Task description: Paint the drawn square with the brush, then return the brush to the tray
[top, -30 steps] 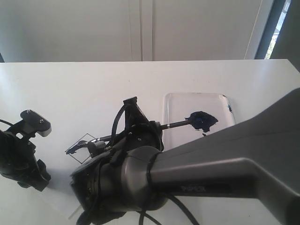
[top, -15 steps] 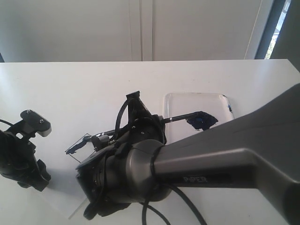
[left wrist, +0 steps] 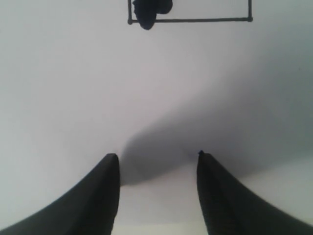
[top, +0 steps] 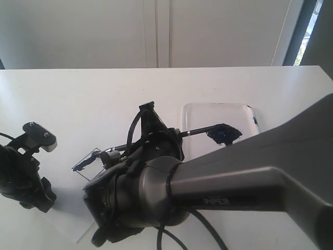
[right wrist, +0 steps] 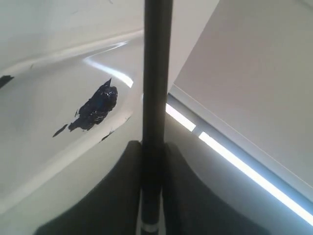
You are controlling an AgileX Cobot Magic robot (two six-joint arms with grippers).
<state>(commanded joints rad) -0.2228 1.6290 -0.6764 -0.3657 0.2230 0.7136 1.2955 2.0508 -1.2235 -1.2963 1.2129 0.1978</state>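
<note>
My right gripper point(top: 152, 139) point(right wrist: 152, 147) is shut on the brush point(top: 200, 129), whose thin black handle point(right wrist: 157, 73) runs out past the fingertips over the tray point(top: 218, 110). The clear tray point(right wrist: 54, 58) carries a blue-black paint blob point(top: 223, 134) point(right wrist: 95, 107). The brush's dark tip lies at the left corner of the drawn square point(top: 89, 160), a thin tilted outline partly hidden by my right arm. In the left wrist view the drawn square point(left wrist: 195, 20) shows with a dark patch point(left wrist: 146, 12) in one corner. My left gripper point(left wrist: 155, 164) is open above bare white paper.
My big grey right arm point(top: 250, 182) fills the lower right of the exterior view and hides the table's front. My left arm point(top: 23, 174) stands at the left edge. A white wall and a window frame point(top: 296, 31) lie behind the white table.
The right wrist has turned a little and the brush handle's far end has risen over the tray. The left arm has not moved.
</note>
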